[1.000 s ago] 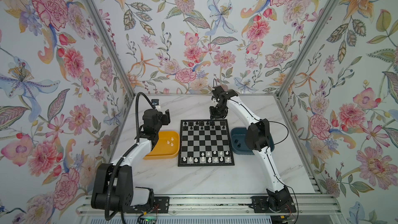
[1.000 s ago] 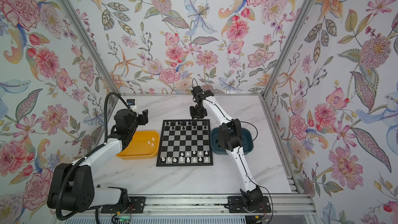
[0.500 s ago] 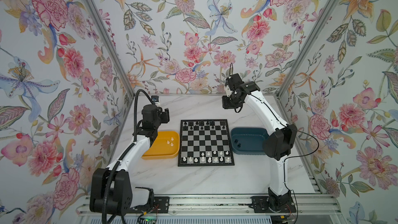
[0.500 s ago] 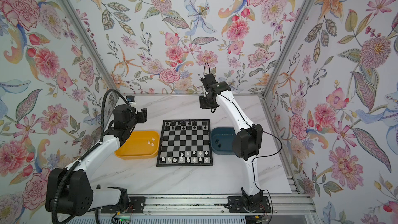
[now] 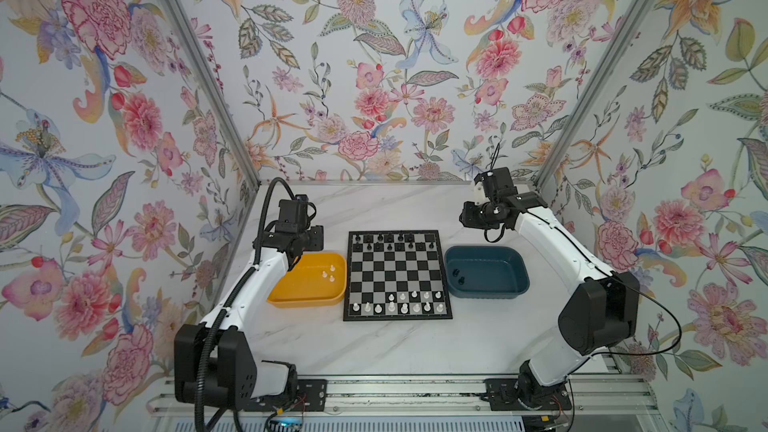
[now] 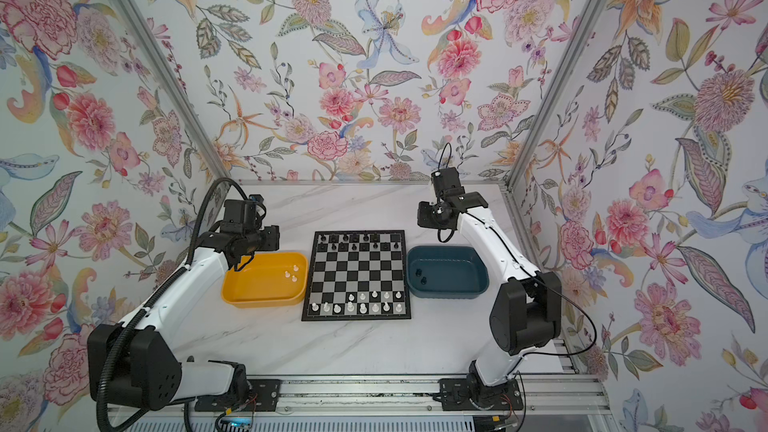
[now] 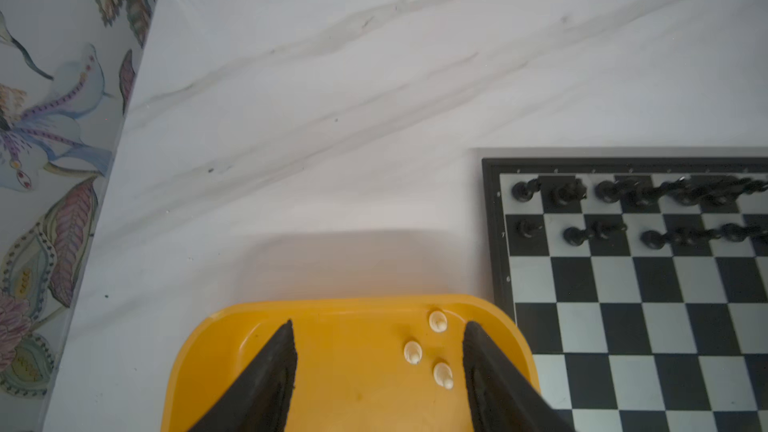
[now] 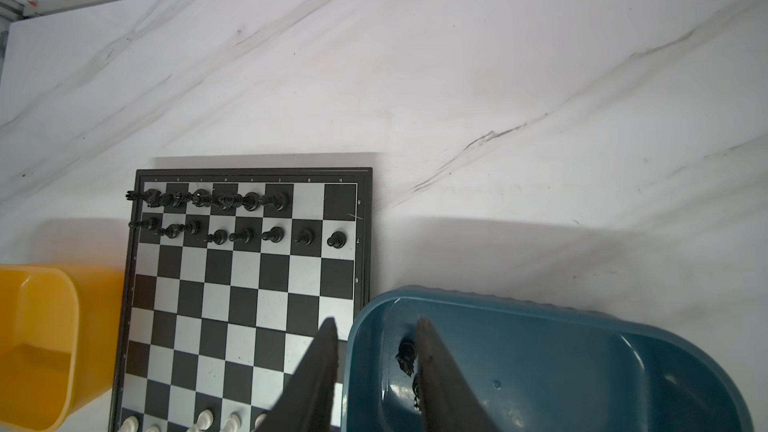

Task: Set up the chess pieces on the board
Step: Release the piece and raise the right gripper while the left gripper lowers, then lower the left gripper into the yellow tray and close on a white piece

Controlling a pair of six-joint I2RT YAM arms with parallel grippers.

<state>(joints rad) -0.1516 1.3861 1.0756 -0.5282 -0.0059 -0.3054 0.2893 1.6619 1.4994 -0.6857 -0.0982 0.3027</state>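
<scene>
Hovering my left gripper [image 7: 376, 324] over the yellow tray [image 7: 199, 367] at the lower middle of its wrist view, I hold the jaws parted and empty, since three white chess pieces [image 7: 412, 352] lie just beside one finger. My right gripper [image 8: 376, 320], also parted and empty, hangs above the blue tray [image 8: 582, 367] where two black chess pieces [image 8: 406, 353] lie. The board [image 5: 397, 274] lies flat at the centre between the trays, its upper rows black bar two upper-right squares, its lower rows white with three gaps.
</scene>
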